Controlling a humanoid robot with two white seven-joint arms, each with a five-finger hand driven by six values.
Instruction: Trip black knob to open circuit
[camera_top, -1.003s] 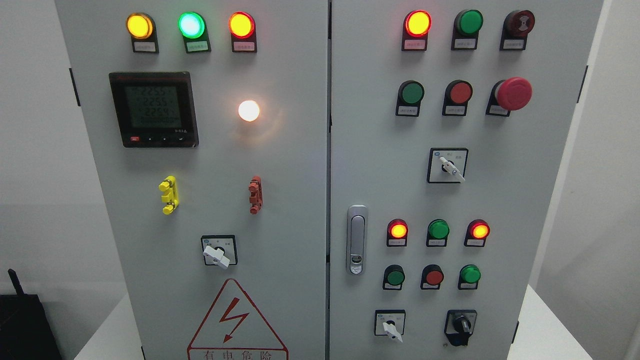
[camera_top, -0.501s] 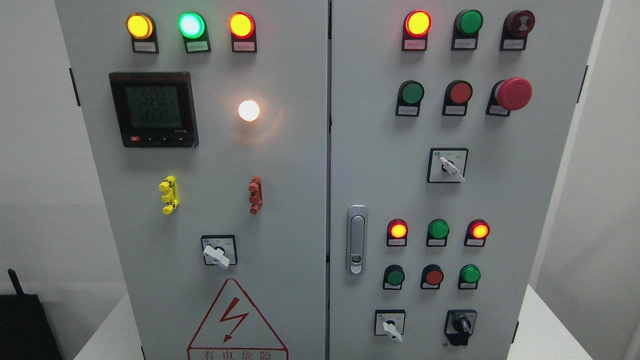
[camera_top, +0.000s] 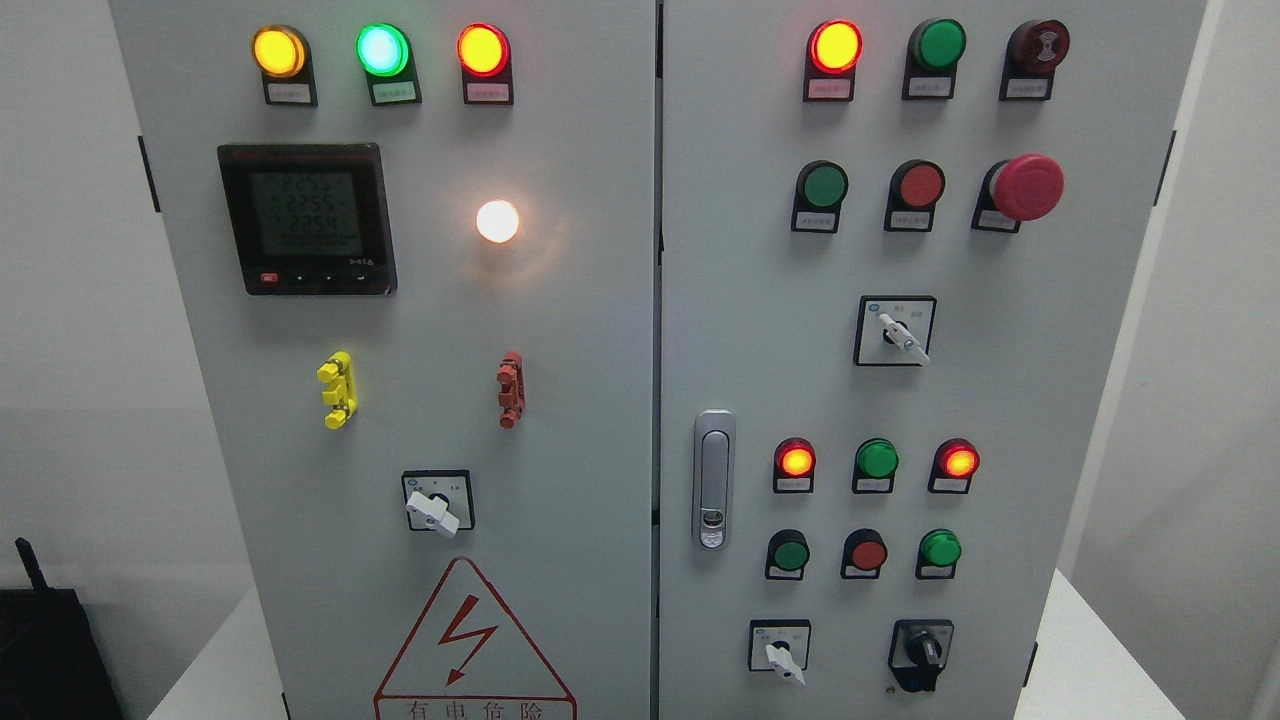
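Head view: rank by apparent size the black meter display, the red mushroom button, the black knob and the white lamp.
1. meter display
2. mushroom button
3. black knob
4. white lamp, though its glow blurs its edge, so its place below the knob is unsure.

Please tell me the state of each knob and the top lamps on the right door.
black knob: handle upright, untouched
white knob below the red mushroom button: pointing lower right
bottom white knob: pointing lower right
top red lamp: lit
top green lamp: unlit
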